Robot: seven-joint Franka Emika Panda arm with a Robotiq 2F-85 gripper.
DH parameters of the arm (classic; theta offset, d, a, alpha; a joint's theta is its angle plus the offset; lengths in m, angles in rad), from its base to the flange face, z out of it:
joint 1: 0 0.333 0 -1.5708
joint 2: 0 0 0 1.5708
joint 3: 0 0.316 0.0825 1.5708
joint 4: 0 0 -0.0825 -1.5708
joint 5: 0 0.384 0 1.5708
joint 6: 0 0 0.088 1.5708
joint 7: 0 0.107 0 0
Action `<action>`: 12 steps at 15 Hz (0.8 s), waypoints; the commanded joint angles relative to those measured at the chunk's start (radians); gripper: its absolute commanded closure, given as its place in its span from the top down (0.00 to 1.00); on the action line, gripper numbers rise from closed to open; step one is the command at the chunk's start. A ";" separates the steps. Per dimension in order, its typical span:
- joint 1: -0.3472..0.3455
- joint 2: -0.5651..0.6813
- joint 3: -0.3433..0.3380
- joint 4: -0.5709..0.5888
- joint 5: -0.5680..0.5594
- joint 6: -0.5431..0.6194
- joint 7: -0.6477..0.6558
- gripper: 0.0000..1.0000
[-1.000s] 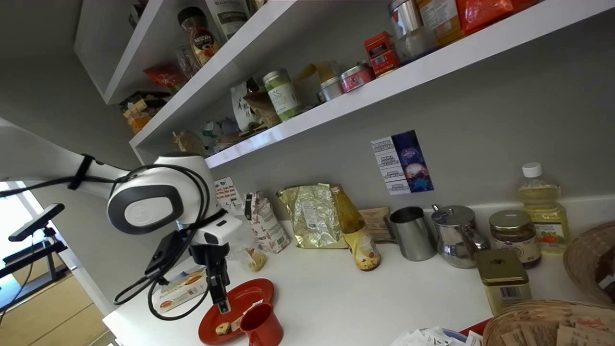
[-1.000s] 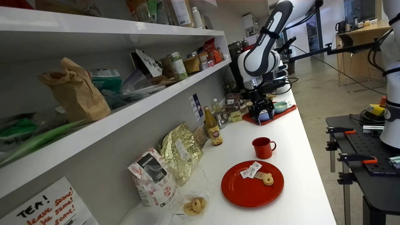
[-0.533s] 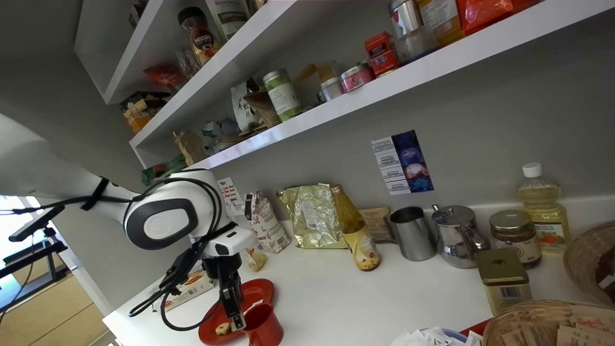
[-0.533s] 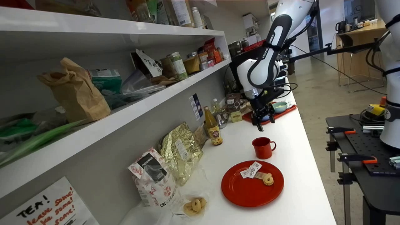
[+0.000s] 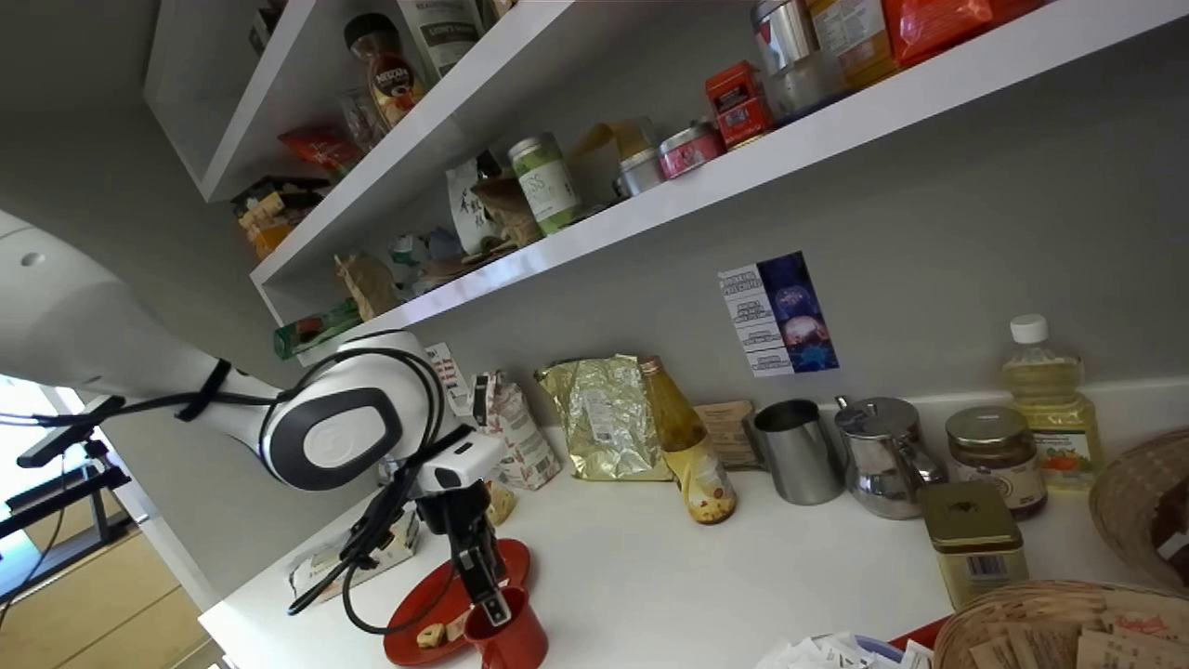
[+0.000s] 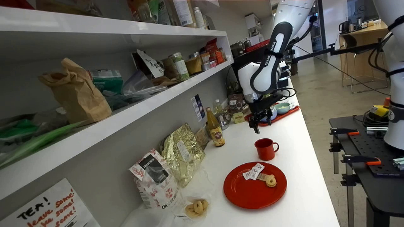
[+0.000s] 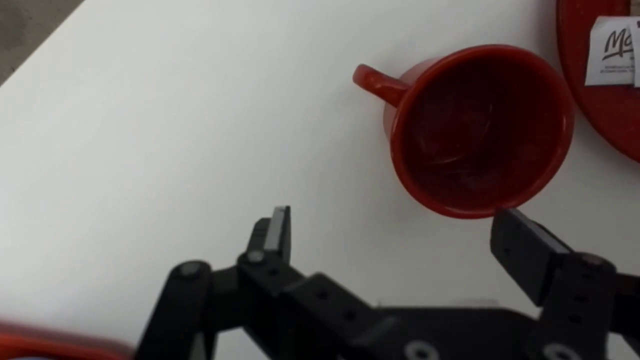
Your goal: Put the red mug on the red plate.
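Grey walls (image 5: 929, 251), white shelves (image 6: 94, 27) above a white counter (image 5: 743, 585).
In an exterior view: blown-out opening (image 5: 26, 395) at left edge, window or door unclear; glare along a shelf front (image 5: 502, 272). Also in an exterior view: grey-brown floor (image 6: 328, 105), dark table (image 6: 372, 192) near, light-wood table (image 6: 375, 36) far back with stool (image 6: 349, 41).

"Mo…" on paper packet (image 7: 611, 52), atop red plate (image 7: 611, 117) | "CRI…" on bag (image 6: 157, 183), near red plate | "TEA! leave some!" on sheet (image 6: 52, 206), well apart from red plate | "NESCAFÉ" on jar (image 5: 385, 70), "FRANK…" on robot arm (image 6: 280, 34), both higher than red plate
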 commanded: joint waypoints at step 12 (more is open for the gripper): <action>-0.007 0.169 0.020 0.098 0.169 -0.032 -0.096 1.00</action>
